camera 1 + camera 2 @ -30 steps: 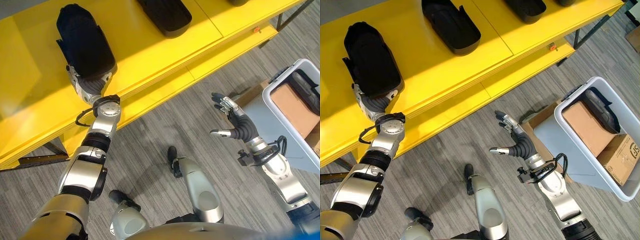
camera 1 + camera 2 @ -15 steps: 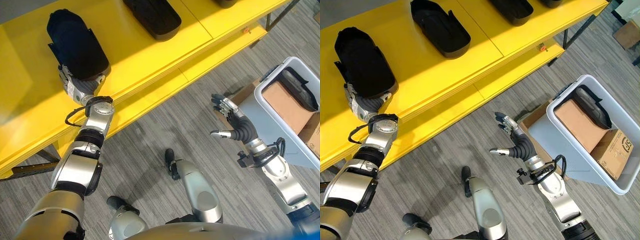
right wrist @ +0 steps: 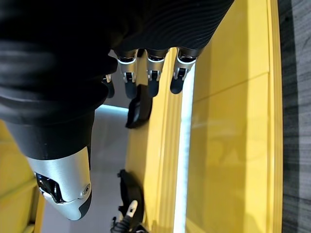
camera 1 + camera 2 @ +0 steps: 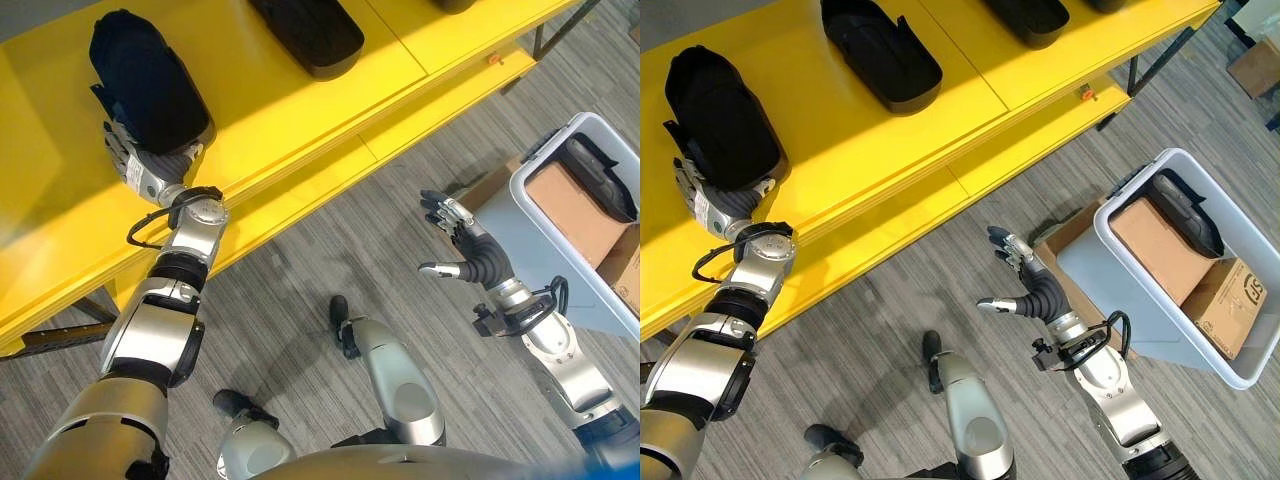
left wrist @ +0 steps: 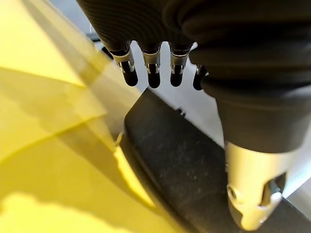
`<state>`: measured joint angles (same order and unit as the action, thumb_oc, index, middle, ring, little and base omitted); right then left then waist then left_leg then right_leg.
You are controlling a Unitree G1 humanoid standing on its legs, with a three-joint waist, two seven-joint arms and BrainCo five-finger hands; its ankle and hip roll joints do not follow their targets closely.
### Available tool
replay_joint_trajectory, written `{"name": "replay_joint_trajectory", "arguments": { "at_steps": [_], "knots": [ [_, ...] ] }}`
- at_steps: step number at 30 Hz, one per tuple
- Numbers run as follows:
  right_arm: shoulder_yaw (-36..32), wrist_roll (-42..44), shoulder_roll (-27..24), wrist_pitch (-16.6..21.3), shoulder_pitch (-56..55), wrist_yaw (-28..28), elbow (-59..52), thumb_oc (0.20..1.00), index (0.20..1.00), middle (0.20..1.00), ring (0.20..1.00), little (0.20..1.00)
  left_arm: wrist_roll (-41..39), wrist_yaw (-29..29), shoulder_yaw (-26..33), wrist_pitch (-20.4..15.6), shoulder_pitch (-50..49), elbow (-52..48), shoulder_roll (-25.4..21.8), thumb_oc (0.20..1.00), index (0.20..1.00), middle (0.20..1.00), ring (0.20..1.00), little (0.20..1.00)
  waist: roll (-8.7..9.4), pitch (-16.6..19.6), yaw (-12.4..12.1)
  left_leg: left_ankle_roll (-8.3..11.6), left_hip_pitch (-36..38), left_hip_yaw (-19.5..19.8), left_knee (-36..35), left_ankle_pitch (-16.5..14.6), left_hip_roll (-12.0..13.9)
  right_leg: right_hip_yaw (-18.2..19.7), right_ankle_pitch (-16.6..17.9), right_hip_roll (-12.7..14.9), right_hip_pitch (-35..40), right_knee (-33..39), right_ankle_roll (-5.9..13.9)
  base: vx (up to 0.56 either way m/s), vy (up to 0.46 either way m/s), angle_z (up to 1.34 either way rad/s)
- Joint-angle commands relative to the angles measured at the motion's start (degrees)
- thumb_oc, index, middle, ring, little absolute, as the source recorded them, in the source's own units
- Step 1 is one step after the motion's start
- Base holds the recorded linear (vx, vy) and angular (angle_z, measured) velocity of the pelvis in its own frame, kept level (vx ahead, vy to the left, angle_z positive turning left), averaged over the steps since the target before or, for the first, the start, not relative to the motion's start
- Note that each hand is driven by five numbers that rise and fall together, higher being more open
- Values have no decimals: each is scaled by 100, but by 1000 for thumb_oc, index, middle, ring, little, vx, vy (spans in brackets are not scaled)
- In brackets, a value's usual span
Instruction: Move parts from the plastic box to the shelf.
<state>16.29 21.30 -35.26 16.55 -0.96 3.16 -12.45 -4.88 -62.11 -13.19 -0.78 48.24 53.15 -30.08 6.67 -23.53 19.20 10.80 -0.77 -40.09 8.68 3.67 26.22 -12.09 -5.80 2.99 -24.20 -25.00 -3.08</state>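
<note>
Several black parts [image 4: 722, 120] [image 4: 880, 52] on yellow shelf [image 4: 970, 90] | left hand [image 4: 128, 168] fingers straight beside one | right hand [image 4: 1025, 285] spread, empty

Yellow shelf [image 4: 940, 130], black parts [image 4: 725, 120], grey box [image 4: 1110, 270]

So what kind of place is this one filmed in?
Probably a workshop or factory-style test area: a long yellow shelf carrying black moulded parts, a grey plastic box of parts and cartons, and a grey floor.
</note>
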Motion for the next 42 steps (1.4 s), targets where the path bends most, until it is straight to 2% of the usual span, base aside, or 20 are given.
{"name": "replay_joint_trajectory", "arguments": {
  "at_steps": [1, 3, 5, 6, 10, 14, 19, 24, 27, 29, 30, 32, 33, 35, 37, 38, 39, 40, 41, 42],
  "knots": [
    [-22, 142, -21, 523, -19, -111, -356, 1000, 1000, 1000, 1000, 1000, 655, -906, 286, -678, 141, -427, -592, 1000, 1000, 1000, 1000, 1000, 219, 17, 80, 35, -504, 149, 936, -321, 354, 60, -540, 319, 223, 37, 726, 0, 0, 0],
    [-5, 100, -6, 624, -112, -146, -357, 1000, 1000, 1000, 1000, 1000, 974, -1246, 388, -1027, 122, -675, -624, 1000, 1000, 1000, 1000, 1000, 220, 41, 66, 25, -502, 175, 925, -343, 329, 52, -540, 319, 234, 46, 728, 0, 0, 0],
    [3, 89, -8, 698, -177, -163, -347, 1000, 1000, 1000, 1000, 1000, 978, -1150, 400, -1312, 132, -838, -653, 1000, 1000, 1000, 1000, 1000, 213, 60, 60, 13, -492, 187, 912, -358, 308, 48, -542, 320, 242, 42, 734, 0, 0, 0],
    [-23, 79, -13, 738, -243, -152, -358, 1000, 1000, 1000, 1000, 1000, 1383, -1155, 339, -1510, 127, -1095, -664, 1000, 1000, 1000, 1000, 1000, 183, 64, 48, 5, -467, 199, 898, -343, 285, 49, -543, 327, 275, 59, 738, 0, 0, 0],
    [-124, 80, -56, 813, -386, -115, -379, 1000, 1000, 1000, 1000, 1000, 1778, -1178, 310, -1994, -33, -1591, -606, 1000, 1000, 1000, 1000, 1000, 135, 65, -3, -13, -465, 226, 897, -348, 262, 52, -542, 363, 316, 85, 743, 0, 0, 0],
    [-194, 23, -41, 784, -447, -179, -437, 1000, 1000, 1000, 1000, 1000, 1985, -883, 260, -2313, -299, -2593, -479, 1000, 1000, 1000, 1000, 1000, 81, 46, -72, -42, -480, 290, 878, -386, 204, 59, -510, 406, 338, 125, 766, -23, 12, 3],
    [-262, -19, -19, 769, -519, -190, -535, 1000, 1000, 1000, 1000, 1000, 2047, -390, 111, -2321, -579, -3710, -371, 1000, 1000, 1000, 1000, 1000, 7, 39, -130, -82, -445, 358, 806, -418, 87, 54, -502, 422, 404, 176, 783, -44, 21, 9],
    [-498, 138, 23, 1034, -710, -214, -610, 1000, 1000, 1000, 1000, 1000, 1678, 402, 130, -2400, -1239, -4790, -339, 1000, 1000, 1000, 1000, 1000, -88, 135, -233, -161, -283, 411, 697, -523, -96, -22, -500, 438, 589, 250, 792, -45, -17, 4],
    [-755, 509, 150, 1198, -809, -8, -675, 1000, 1000, 1000, 1000, 1000, 1141, 1551, 293, -2720, -2257, -5589, -207, 1000, 1000, 1000, 1000, 1000, -206, 208, -423, -162, -168, 542, 659, -435, -170, -149, -561, 423, 838, 313, 744, -48, -57, 7],
    [-916, 808, 216, 1172, -831, 105, -744, 1000, 1000, 1000, 1000, 1000, 981, 2250, 459, -2929, -3136, -6168, -166, 1000, 1000, 1000, 1000, 1000, -290, 291, -598, -166, -47, 601, 577, -386, -192, -319, -623, 463, 1049, 345, 689, -32, -72, 5],
    [-927, 863, 221, 1163, -842, 101, -760, 1000, 1000, 1000, 1000, 1000, 879, 2382, 501, -2912, -3265, -6248, -166, 1000, 1000, 1000, 1000, 1000, -299, 311, -613, -162, -25, 610, 559, -373, -195, -342, -634, 466, 1082, 349, 679, -9, -47, 10],
    [-1024, 993, 293, 1010, -843, -87, -730, 1000, 1000, 1000, 1000, 1000, 345, 3121, 783, -3033, -4244, -6721, -166, 1000, 1000, 1000, 1000, 1000, -368, 437, -849, -81, 85, 758, 461, -106, -188, -494, -644, 487, 1379, 521, 608, 13, -48, 29],
    [-1053, 914, 325, 991, -872, -298, -699, 1000, 1000, 1000, 1000, 1000, 31, 3552, 898, -3090, -4701, -6876, -185, 1000, 1000, 1000, 1000, 1000, -382, 517, -969, 29, 95, 865, 425, 229, -118, -582, -569, 482, 1582, 744, 580, 12, -56, 32],
    [-1110, 775, 323, 921, -872, -649, -700, 1000, 1000, 1000, 1000, 1000, -443, 4104, 902, -3099, -5034, -6951, -197, 1000, 1000, 1000, 1000, 1000, -377, 601, -1064, 48, 62, 871, 488, 383, -107, -691, -443, 525, 1831, 1074, 571, -39, -28, 42],
    [-1160, 799, 302, 881, -864, -858, -625, 1000, 1000, 1000, 1000, 1000, -926, 4759, 897, -3064, -5233, -6961, -170, 1000, 1000, 1000, 1000, 1000, -403, 676, -1133, -78, 61, 903, 559, 112, -335, -771, -397, 553, 1955, 1208, 559, -84, 41, 76],
    [-1199, 839, 293, 895, -866, -929, -545, 1000, 1000, 1000, 1000, 1000, -1090, 5121, 907, -2978, -5366, -6967, -164, 1000, 1000, 1000, 1000, 1000, -444, 723, -1185, -208, 33, 979, 607, -149, -616, -770, -358, 569, 2009, 1282, 579, -96, 113, 87],
    [-1304, 691, 293, 1044, -881, -1209, -376, 1000, 1000, 1000, 1000, 1000, -1364, 5599, 812, -2865, -5592, -6947, -150, 1000, 1000, 1000, 1000, 1000, -511, 823, -1261, -414, 69, 1131, 570, -589, -1185, -732, -196, 556, 2083, 1477, 666, -115, 198, 79],
    [-1408, 133, 286, 1426, -871, -1860, -305, 1000, 1000, 1000, 1000, 1000, -1413, 5881, 653, -2759, -5771, -6967, -161, 1000, 1000, 1000, 1000, 1000, -565, 913, -1345, -678, 107, 1420, 380, -1030, -1865, -562, 62, 477, 2185, 1754, 816, -218, 273, 24],
    [-1489, -273, 381, 1575, -788, -2267, -306, 1000, 1000, 1000, 1000, 1000, -1601, 6143, 500, -2746, -5798, -7005, -201, 1000, 1000, 1000, 1000, 1000, -601, 959, -1444, -981, 135, 1752, -23, -1113, -2434, -390, 338, 418, 2110, 1861, 965, -285, 365, -93],
    [-1459, -479, 431, 1323, -705, -2548, -512, 1000, 1000, 1000, 1000, 1000, -1542, 6361, 195, -2772, -5732, -7051, -225, 1000, 1000, 1000, 1000, 1000, -581, 1088, -1446, -1039, 349, 1919, -656, -932, -2503, -254, 505, 326, 2168, 2171, 1063, -274, 288, -107]
  ]
}}
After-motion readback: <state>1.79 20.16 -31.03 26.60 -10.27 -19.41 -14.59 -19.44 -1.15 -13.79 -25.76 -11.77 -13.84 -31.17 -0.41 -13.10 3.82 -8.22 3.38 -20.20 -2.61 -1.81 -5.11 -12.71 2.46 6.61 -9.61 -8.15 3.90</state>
